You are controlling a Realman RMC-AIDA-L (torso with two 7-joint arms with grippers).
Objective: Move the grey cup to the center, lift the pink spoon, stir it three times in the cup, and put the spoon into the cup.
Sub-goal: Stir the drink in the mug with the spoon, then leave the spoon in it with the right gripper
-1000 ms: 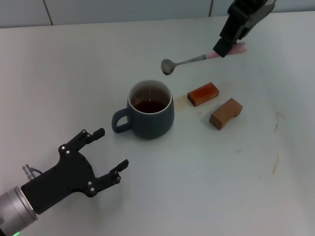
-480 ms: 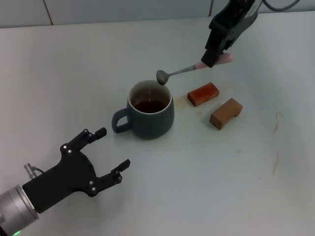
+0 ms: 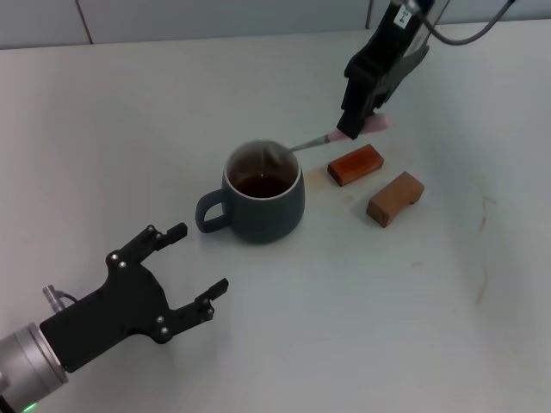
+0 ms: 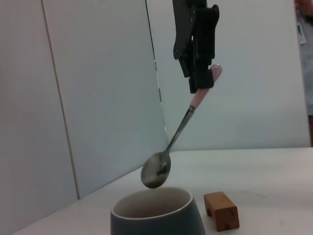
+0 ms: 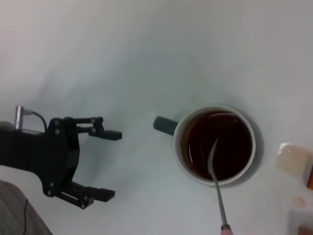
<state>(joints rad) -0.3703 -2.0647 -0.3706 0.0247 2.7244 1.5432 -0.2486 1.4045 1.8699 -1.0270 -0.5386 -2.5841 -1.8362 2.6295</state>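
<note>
The grey cup [image 3: 263,196] stands on the white table with dark liquid inside, its handle toward my left arm. My right gripper [image 3: 354,127] is shut on the pale pink handle of the pink spoon [image 3: 306,144] and holds it tilted down. In the left wrist view the spoon's silver bowl [image 4: 156,171] hangs just above the cup's rim [image 4: 155,209]. The right wrist view shows the spoon [image 5: 215,178] over the cup's liquid [image 5: 215,144]. My left gripper [image 3: 196,260] is open and empty, in front of the cup and to its left.
Two brown wooden blocks lie right of the cup: a reddish one [image 3: 355,163] under the right gripper and a lighter one [image 3: 395,198] nearer me. A grey wall [image 3: 215,17] runs along the table's far edge.
My right gripper has moved left and down with the spoon. The spoon's bowl went from beside the cup to over its mouth. The left arm has barely moved.
</note>
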